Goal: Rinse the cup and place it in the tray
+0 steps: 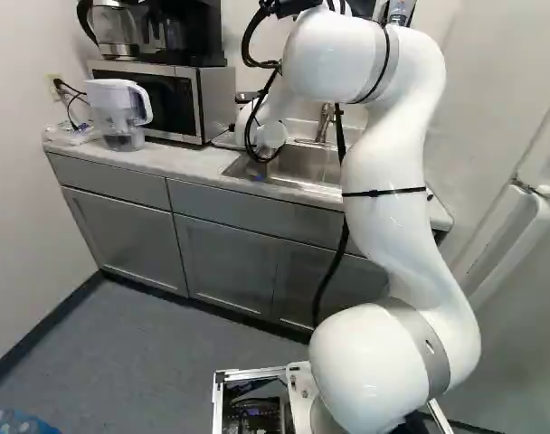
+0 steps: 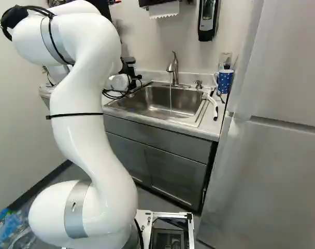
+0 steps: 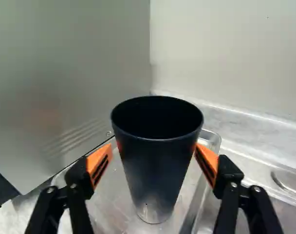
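The black cup [image 3: 157,161] stands upright in the clear tray [image 3: 114,200], its dark mouth facing up. In the wrist view my gripper [image 3: 153,158] is open around it, one orange-padded finger on each side. A narrow gap shows between one pad and the cup's wall; the other pad is very close to the wall. In the left base view the arm's white wrist [image 1: 257,131] is over the counter between microwave and sink, and cup and fingers are hidden behind it.
The microwave [image 1: 180,99] stands close beside the tray. Water runs from the faucet [image 2: 173,67] into the metal sink [image 2: 157,101]. A white-handled brush [image 2: 212,99] and a dotted blue mug [image 2: 225,81] are at the sink's far side, near the fridge [image 2: 276,129].
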